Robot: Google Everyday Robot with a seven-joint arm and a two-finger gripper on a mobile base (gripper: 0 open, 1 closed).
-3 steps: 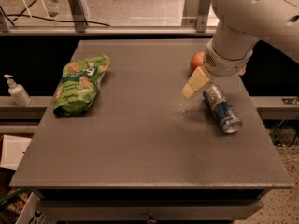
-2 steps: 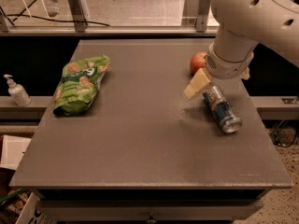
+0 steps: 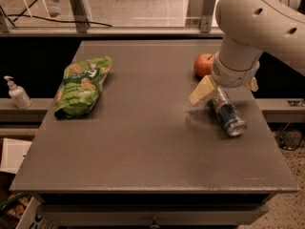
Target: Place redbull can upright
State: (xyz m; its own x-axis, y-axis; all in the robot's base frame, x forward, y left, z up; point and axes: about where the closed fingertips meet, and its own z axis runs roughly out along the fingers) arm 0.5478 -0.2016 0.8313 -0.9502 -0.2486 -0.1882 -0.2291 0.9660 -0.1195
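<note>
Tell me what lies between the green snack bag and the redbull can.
Only bare tabletop in the camera view, from the green snack bag to the redbull can; the tool sits at the can's far end.

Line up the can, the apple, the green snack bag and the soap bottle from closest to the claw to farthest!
The claw hangs low over the table, at the picture's right.
1. redbull can, lying right at it.
2. apple, just behind it.
3. green snack bag, across the table.
4. soap bottle, past the table's left edge.
</note>
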